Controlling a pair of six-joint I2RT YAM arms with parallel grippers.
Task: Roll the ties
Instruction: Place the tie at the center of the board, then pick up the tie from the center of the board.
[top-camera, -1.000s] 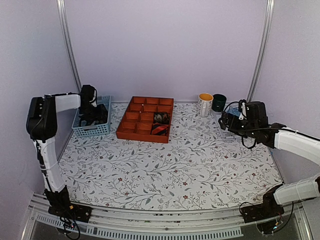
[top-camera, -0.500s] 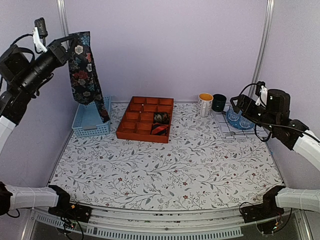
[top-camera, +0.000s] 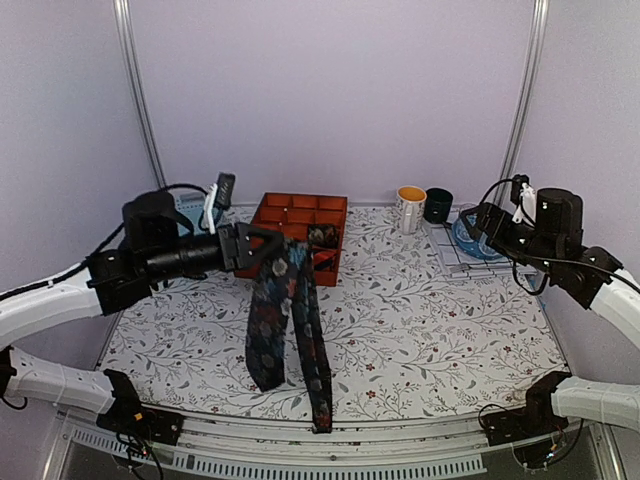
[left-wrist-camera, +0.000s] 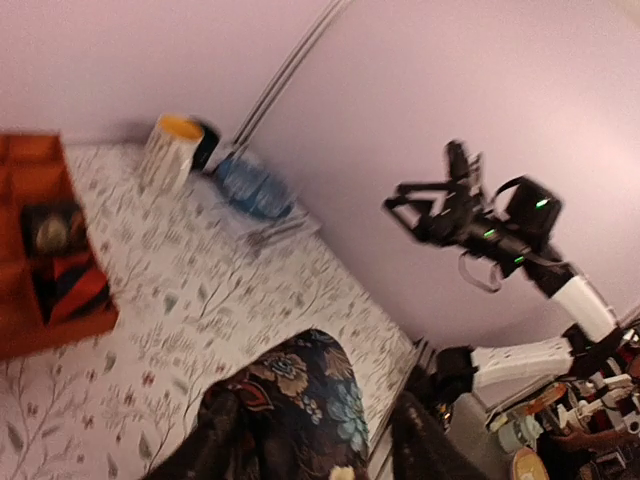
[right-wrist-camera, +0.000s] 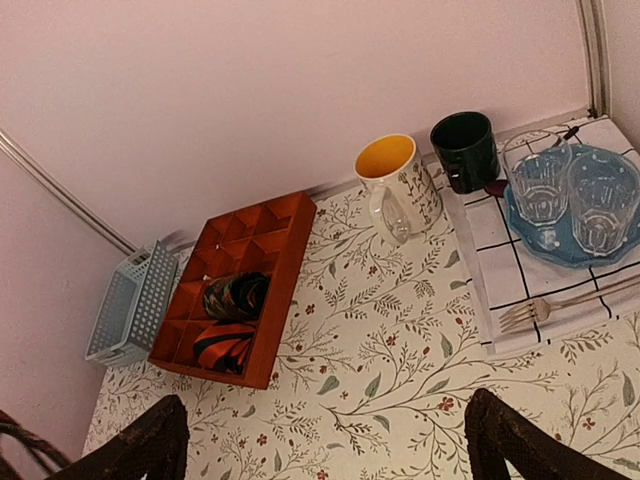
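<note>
A long dark tie (top-camera: 270, 340) with a flowered pattern hangs folded over my left gripper (top-camera: 272, 250), above the middle of the table. Both ends of the tie dangle toward the near edge. In the left wrist view the fabric (left-wrist-camera: 300, 390) lies draped across one finger while the other finger (left-wrist-camera: 428, 445) stands apart, so the jaws are open. Two rolled ties sit in the orange tray (top-camera: 290, 205): a dark patterned coil (right-wrist-camera: 235, 295) and a red-and-black one (right-wrist-camera: 225, 345). My right gripper (top-camera: 482, 225) hovers open and holds nothing at the right, near the glasses.
A blue basket (right-wrist-camera: 130, 305) stands left of the tray. At the back right are a white mug (top-camera: 410, 208), a dark green mug (top-camera: 438, 204), two glasses on a blue plate (right-wrist-camera: 575, 200) and a fork (right-wrist-camera: 560, 305) on a checked cloth.
My left arm lifted the tie out of the basket, then swung over the table centre, and its jaws have opened. The right arm has risen a little.
</note>
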